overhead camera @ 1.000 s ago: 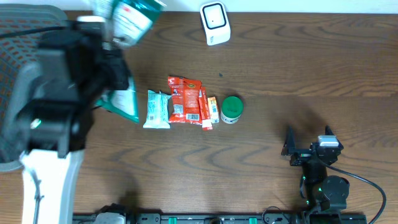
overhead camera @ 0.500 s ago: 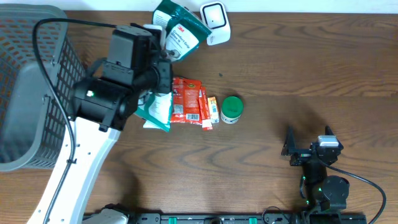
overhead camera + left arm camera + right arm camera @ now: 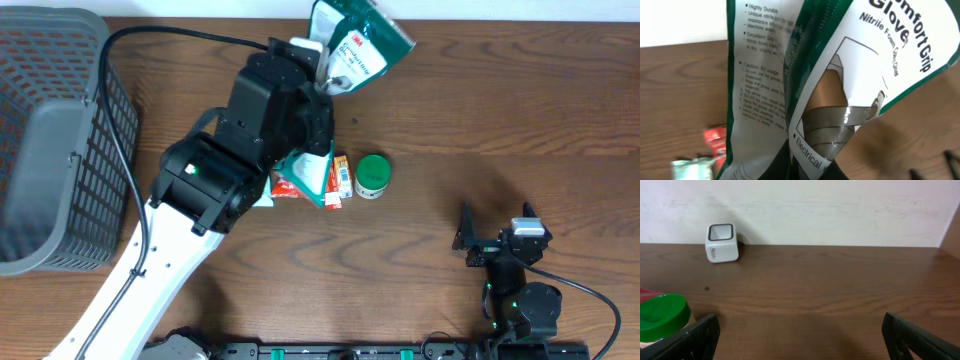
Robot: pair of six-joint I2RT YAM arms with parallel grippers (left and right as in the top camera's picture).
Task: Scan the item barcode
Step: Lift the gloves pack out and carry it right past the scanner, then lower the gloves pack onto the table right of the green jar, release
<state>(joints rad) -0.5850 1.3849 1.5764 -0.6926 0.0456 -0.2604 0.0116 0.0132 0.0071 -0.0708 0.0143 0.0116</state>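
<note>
My left gripper (image 3: 328, 82) is shut on a green and white glove package (image 3: 358, 38), which it holds up at the table's back edge. In the left wrist view the package (image 3: 840, 75) fills the frame, its printed faces towards the camera, with my left gripper (image 3: 807, 172) pinching its lower end. No barcode shows on it. The white scanner (image 3: 722, 242) stands by the back wall in the right wrist view; from overhead the package covers it. My right gripper (image 3: 497, 225) rests open near the front right, with nothing between its fingers (image 3: 695, 337).
A grey mesh basket (image 3: 50, 140) stands at the left. A green-lidded jar (image 3: 373, 175), an orange stick pack (image 3: 343, 175) and a red packet (image 3: 331, 201) lie mid-table, partly under the left arm. The green lid (image 3: 662, 312) shows left of the right gripper.
The left arm has swung from above the basket rightward along the back of the table, carrying the glove package until it hangs over the scanner. The right arm has not moved.
</note>
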